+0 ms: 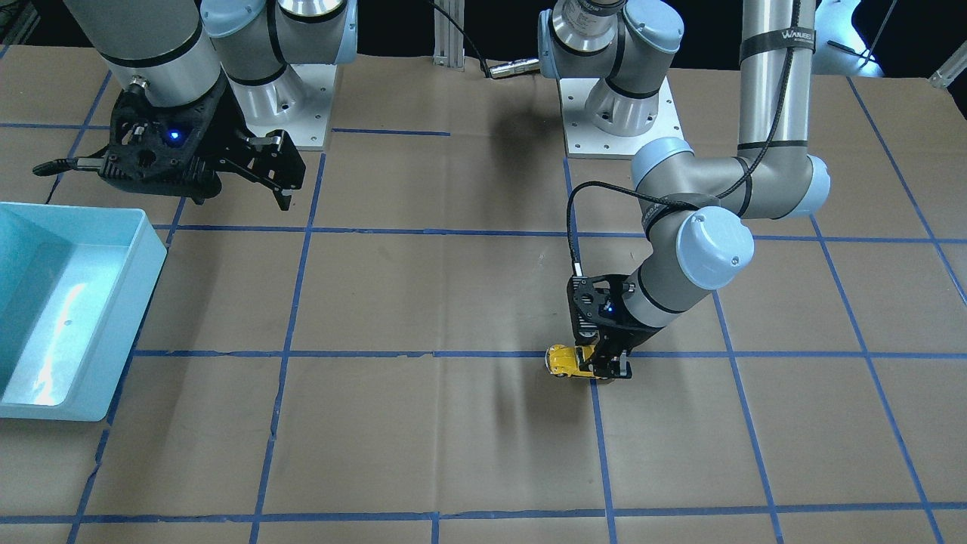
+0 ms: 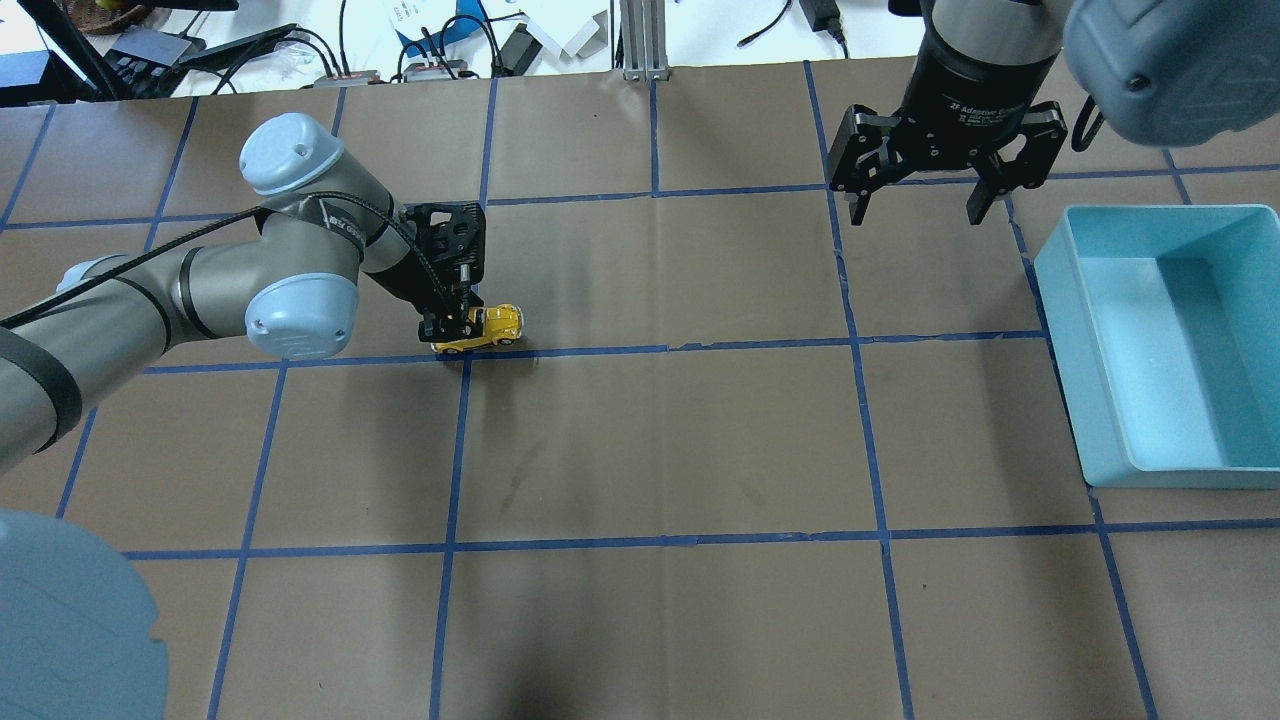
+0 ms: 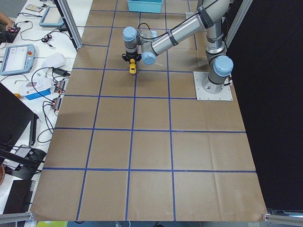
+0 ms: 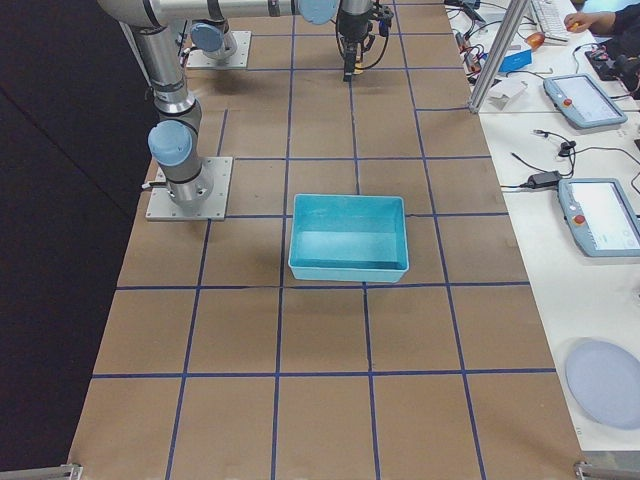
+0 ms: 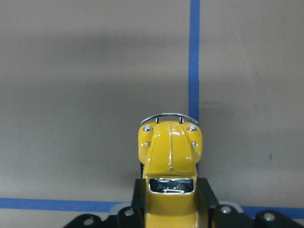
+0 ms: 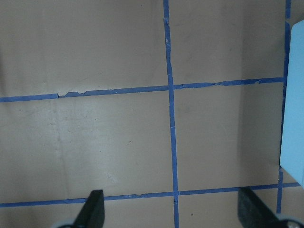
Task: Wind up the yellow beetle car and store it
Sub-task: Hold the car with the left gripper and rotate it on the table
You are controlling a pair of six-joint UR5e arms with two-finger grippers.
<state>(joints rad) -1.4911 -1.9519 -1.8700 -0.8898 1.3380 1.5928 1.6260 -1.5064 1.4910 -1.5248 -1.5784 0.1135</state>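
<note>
The yellow beetle car [image 2: 492, 326] is just above the brown table by a blue tape line, also in the front view [image 1: 565, 361] and the left wrist view [image 5: 170, 156]. My left gripper [image 2: 452, 325] is shut on the car's rear half, fingers on both flanks; its bonnet sticks out ahead. In the front view the left gripper [image 1: 607, 368] is low at the table. My right gripper [image 2: 915, 205] is open and empty, raised above the table, far from the car; it also shows in the front view [image 1: 281, 170].
A light blue bin [image 2: 1245, 340] stands on the table's right side, near the right gripper; it also shows in the front view [image 1: 113, 325] and the exterior right view [image 4: 300, 262]. Blue tape lines grid the brown paper table [image 2: 660, 450].
</note>
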